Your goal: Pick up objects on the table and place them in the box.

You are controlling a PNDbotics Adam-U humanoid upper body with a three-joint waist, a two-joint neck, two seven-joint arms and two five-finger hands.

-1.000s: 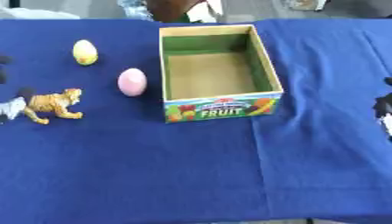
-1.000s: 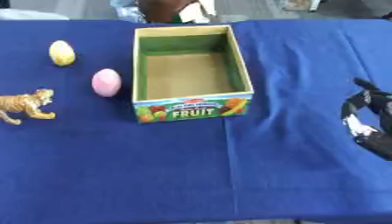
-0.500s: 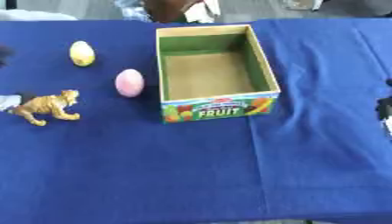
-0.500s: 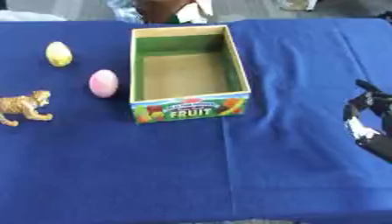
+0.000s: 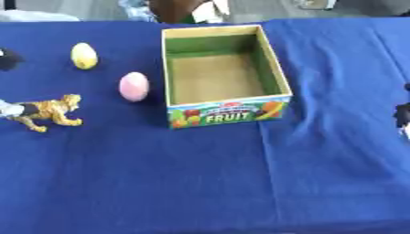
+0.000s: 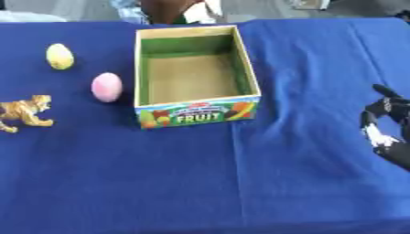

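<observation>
While the right hand (image 6: 384, 125) hung relaxed at the right edge, the light, rigid toy tiger (image 5: 50, 111), best pinched at its body, stood left of the empty box (image 5: 276, 64).

Matt blue cloth (image 5: 240, 183) covers the table; printed cardboard box (image 5: 228, 112); smooth pink egg (image 5: 134, 86); plastic-looking tiger (image 5: 50, 111).

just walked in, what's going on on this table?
Nothing is in the box yet. The toy tiger, pink egg and yellow egg lie on the blue cloth to its left. The left hand is at the tiger's rear at the left edge; whether it has a grip is unclear. The right hand sits off to the right, holding nothing.
</observation>
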